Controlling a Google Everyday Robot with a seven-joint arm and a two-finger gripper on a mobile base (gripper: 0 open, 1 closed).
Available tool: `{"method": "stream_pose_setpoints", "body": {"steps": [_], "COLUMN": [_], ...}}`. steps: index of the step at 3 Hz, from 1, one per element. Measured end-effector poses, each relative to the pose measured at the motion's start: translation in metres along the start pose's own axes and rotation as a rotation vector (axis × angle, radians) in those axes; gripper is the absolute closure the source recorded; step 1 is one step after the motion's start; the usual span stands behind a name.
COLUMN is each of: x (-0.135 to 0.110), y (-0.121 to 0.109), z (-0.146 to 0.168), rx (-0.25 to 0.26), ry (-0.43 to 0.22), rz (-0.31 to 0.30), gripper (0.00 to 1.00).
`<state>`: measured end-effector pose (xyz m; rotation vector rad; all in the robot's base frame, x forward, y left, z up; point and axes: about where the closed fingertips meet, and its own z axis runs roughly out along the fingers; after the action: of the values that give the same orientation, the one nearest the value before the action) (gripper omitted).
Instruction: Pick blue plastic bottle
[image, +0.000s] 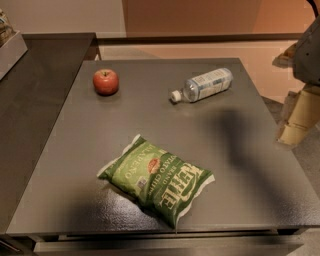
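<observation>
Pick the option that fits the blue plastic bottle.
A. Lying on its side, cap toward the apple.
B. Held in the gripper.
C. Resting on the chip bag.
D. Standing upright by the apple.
A: the blue plastic bottle lies flat, cap toward the apple; the gripper is off to the right, past the table.

arm (310, 47): enters at upper right | end effector (294, 126): right edge, hanging downward
</observation>
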<state>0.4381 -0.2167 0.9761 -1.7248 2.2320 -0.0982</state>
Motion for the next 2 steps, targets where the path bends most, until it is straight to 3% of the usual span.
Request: {"method": "stream_pose_setpoints", "body": {"steps": [2], "x": [-0.0058], "y": [-0.0064], "z": [0.0031], "rx": [0.007], "ry": [-0.020], "rz": [-0.013], "gripper": [0.00]}}
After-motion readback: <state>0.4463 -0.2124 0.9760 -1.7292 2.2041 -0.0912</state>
